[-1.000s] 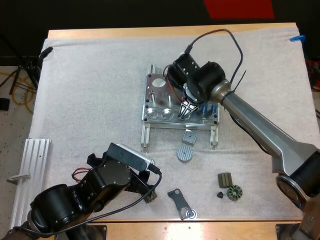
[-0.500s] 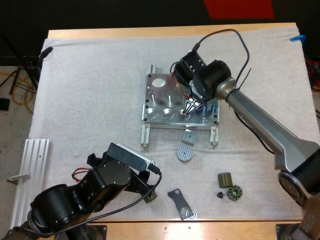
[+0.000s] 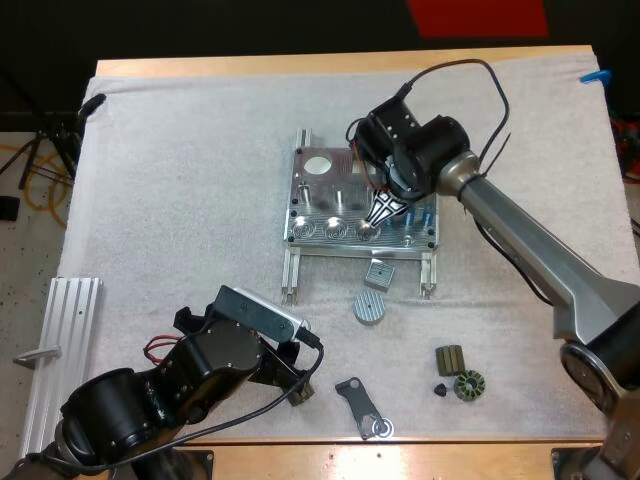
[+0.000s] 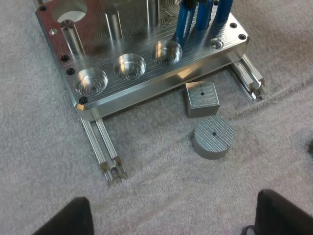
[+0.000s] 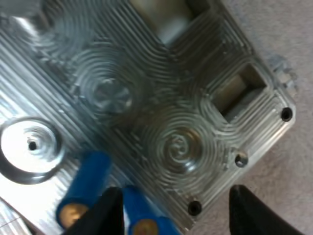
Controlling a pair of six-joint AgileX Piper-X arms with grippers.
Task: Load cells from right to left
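Hovering over the ribbed silver metal fixture point(image 3: 318, 192) at frame centre: right claw point(image 3: 380, 215), spread open, gripping nothing | bright blue cylinders point(image 3: 425, 215) upright at fixture's right end, just beside that claw | left claw point(image 4: 173, 218) wide and empty, lower left, above the white mat point(image 3: 180, 180)

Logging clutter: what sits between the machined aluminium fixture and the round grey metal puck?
A small square grey metal block, close to the fixture and puck; the left wrist view shows it.

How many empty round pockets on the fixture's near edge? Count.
3, on the silver metal fixture: corner pocket, middle pocket, last pocket by the bright blue cylinders. Others may be hidden.
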